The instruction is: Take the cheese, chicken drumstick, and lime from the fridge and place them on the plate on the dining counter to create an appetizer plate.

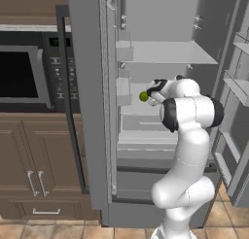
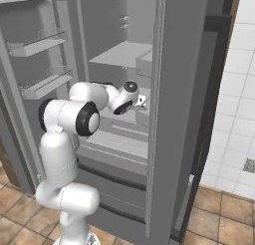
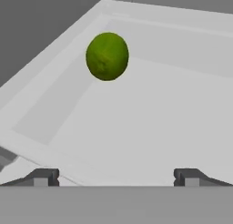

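Inside the open fridge (image 1: 92, 111), on a pale middle shelf (image 3: 150, 127), sits the lime (image 3: 107, 56); the gripper (image 3: 116, 177) faces it with jaws spread apart, lined up to straddle it, not touching yet.

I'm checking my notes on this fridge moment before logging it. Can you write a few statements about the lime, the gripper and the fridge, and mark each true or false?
1. The fridge stands open. True.
2. The gripper is shut on the lime. False: its jaws are wide apart and the lime lies ahead of them, untouched.
3. The lime rests on a pale shelf inside the fridge. True.
4. The lime is orange. False: it is yellow-green.
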You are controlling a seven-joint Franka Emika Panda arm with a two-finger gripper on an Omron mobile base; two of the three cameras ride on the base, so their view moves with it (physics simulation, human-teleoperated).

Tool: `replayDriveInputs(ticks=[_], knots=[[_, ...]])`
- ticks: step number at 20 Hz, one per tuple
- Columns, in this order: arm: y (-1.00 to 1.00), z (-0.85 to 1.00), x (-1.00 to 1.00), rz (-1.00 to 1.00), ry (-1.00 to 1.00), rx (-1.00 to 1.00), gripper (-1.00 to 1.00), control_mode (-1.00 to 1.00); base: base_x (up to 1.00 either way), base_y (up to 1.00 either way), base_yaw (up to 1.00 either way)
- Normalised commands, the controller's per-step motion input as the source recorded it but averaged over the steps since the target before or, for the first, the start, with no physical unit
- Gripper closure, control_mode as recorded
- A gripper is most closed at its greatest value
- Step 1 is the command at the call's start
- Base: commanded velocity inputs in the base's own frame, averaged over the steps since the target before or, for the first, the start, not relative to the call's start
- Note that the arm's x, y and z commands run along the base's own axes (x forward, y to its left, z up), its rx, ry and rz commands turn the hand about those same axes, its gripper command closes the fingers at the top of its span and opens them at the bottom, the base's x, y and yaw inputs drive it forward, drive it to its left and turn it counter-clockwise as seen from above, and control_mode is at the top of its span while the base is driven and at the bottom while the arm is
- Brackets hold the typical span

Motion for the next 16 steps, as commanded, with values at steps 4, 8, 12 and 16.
replayDriveInputs(ticks=[4, 8, 12, 16], knots=[[0.26, -0.11, 0.18, 0.00, -0.07, 0.00, -1.00, -1.00, 0.00, 0.00, 0.00], [0.31, -0.04, 0.28, 0.00, -0.02, 0.00, -1.00, -1.00, 0.00, 0.00, 0.00], [0.19, 0.00, 0.25, 0.00, 0.00, 0.00, -1.00, -1.00, 0.00, 0.00, 0.00], [0.03, 0.00, 0.26, 0.00, 0.00, 0.00, -1.00, -1.00, 0.00, 0.00, 0.00]])
